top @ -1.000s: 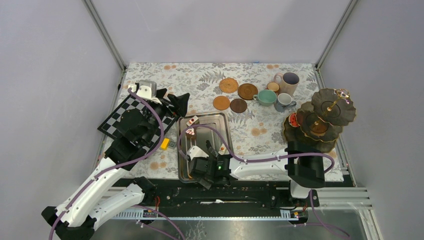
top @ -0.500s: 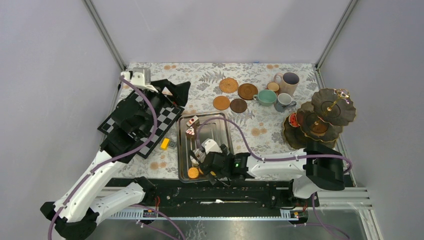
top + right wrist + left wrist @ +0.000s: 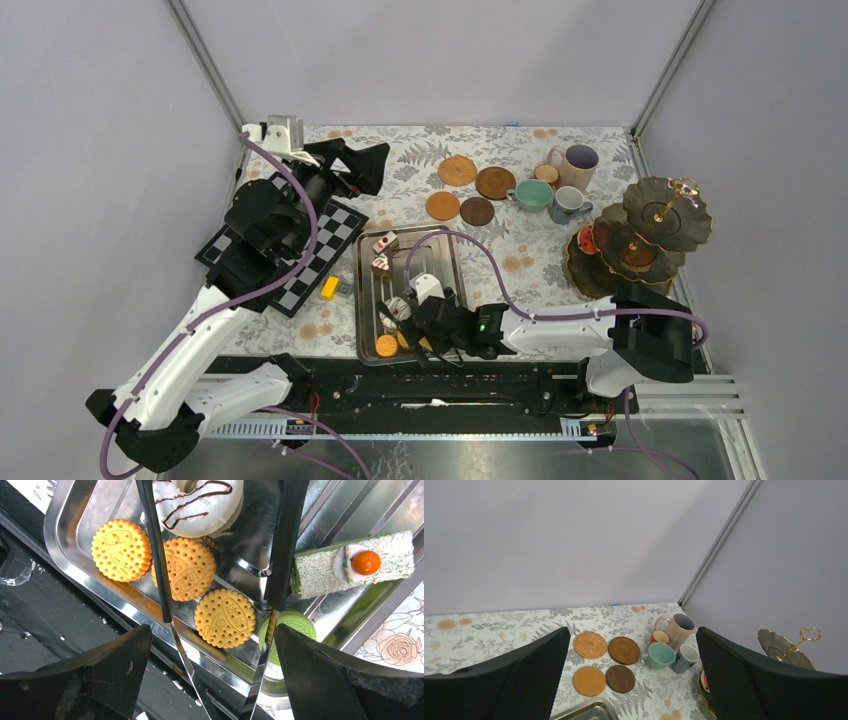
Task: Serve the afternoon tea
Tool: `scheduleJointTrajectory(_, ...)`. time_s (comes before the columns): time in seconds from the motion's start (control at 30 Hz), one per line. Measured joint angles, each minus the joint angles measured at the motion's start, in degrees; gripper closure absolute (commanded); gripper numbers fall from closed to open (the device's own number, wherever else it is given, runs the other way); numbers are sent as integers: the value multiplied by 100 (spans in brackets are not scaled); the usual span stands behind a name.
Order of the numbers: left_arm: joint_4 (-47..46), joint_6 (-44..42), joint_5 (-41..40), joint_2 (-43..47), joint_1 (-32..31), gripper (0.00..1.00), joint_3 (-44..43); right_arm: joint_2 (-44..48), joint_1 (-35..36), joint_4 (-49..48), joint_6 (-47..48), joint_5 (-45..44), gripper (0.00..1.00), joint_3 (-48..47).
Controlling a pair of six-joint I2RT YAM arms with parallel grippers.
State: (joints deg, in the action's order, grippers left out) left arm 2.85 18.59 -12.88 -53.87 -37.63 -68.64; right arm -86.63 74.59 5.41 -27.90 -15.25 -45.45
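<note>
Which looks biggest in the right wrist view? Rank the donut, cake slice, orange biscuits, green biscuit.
1. The donut and cake slice: alike; the frame cuts the donut off.
2. The orange biscuits, all alike.
3. The green biscuit: partly hidden, so unsure.

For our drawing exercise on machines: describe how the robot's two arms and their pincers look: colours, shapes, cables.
The left arm and right arm have white rounded segments with black joints; a purple cable runs along each. The left pincer and right pincer each have two black wedge-shaped fingers with textured faces.
</note>
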Motion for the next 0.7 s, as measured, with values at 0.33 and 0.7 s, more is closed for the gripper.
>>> scheduleJointTrajectory(0.33,-328,-411,-44,61,0,1,452,-160,-28,-146,-2,-2,0,39)
scheduleJointTrajectory(0.7,-428,-573,-46,157,0,1,868,-184,-31,-404,107,-24,3,177)
